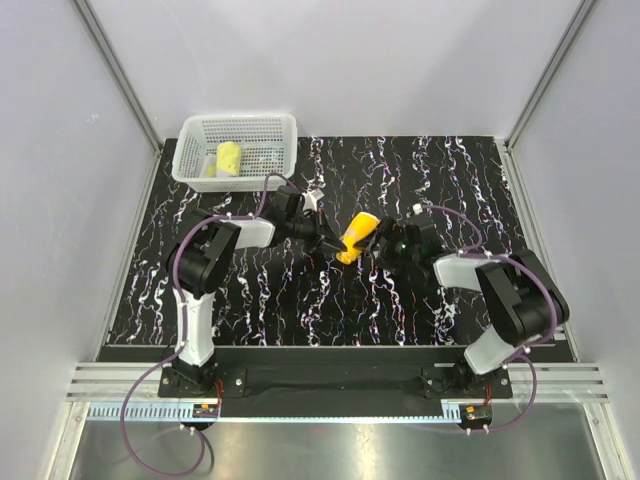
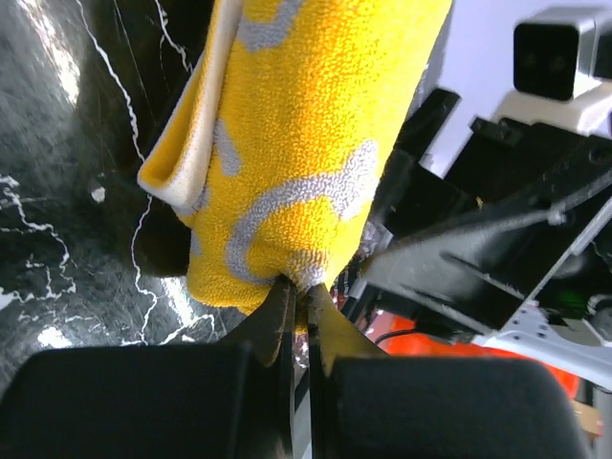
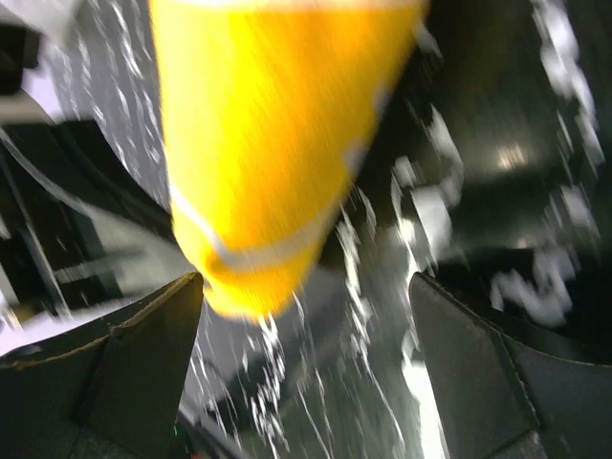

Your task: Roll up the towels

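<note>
Top external view: rolled orange towel (image 1: 358, 237) is held tilted at mid-table by the left gripper, over the black marbled table (image 1: 330, 310); whether it touches the surface cannot be told.
Left gripper (image 2: 300, 320): clenched, fingertips pinching the lower end of the orange roll.
Right gripper (image 3: 306, 325): spread wide, grasping nothing; the roll's end sits between its fingers, but blur hides any contact.
Roll surface: white line marks outside, paler edge folded along one side.
Pale yellow towel (image 1: 229, 159): rolled, lying inside the white mesh basket (image 1: 190, 168) at the table's far left corner.
</note>
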### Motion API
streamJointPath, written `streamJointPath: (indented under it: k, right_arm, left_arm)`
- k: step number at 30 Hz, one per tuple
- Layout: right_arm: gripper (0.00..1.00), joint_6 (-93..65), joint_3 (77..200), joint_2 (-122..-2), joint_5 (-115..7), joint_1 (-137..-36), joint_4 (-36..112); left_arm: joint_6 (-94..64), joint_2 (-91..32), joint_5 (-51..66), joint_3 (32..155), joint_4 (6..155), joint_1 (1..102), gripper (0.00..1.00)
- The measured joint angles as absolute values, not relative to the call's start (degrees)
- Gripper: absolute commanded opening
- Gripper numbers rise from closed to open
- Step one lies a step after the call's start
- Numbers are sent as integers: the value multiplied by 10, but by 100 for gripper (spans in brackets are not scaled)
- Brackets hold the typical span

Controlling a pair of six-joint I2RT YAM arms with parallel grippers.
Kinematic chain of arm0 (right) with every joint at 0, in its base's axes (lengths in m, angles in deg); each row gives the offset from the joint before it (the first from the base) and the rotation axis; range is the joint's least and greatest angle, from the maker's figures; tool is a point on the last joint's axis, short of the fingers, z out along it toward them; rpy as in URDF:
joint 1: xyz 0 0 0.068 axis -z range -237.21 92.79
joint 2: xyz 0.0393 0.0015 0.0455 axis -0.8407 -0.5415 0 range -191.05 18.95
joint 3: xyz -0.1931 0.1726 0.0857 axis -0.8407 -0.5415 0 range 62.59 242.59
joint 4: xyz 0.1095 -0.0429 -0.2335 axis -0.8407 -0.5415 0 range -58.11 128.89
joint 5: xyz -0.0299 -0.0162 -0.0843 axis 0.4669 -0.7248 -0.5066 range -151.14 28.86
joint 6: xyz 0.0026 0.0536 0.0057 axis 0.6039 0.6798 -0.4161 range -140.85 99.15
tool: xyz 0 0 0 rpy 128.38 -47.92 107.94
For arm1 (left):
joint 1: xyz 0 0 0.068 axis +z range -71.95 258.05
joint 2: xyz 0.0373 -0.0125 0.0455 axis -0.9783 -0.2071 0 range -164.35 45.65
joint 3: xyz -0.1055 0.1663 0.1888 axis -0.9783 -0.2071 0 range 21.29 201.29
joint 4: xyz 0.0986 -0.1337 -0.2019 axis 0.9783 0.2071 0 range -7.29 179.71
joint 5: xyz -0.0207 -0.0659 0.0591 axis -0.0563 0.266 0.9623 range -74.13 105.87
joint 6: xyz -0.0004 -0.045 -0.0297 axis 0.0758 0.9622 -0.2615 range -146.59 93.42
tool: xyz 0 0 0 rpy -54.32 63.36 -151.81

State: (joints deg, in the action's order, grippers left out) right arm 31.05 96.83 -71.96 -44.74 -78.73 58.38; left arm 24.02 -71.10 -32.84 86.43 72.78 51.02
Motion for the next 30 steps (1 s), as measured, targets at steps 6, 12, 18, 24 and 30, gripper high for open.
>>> streamJointPath:
  k: [6,12,18,24,30]
  right_arm:
    - [95,315,1017,-791,-470,-789,648]
    - [58,321,1069,-852,-482,-792,670]
    - [31,333,1074,-875,-490,-802,687]
    - [26,317,1110,-866,-488,-805,625]
    - [24,259,1299,-865,-439,-809,489]
  left_arm:
    - [258,-724,-344,867,714,515,0]
    - [273,-737,-355,874,700,519,0]
    - [301,-754,-368,881,679,522,7]
    - [300,-734,-364,879,691,526,60]
    - [249,-546,-310,830,778,564,78]
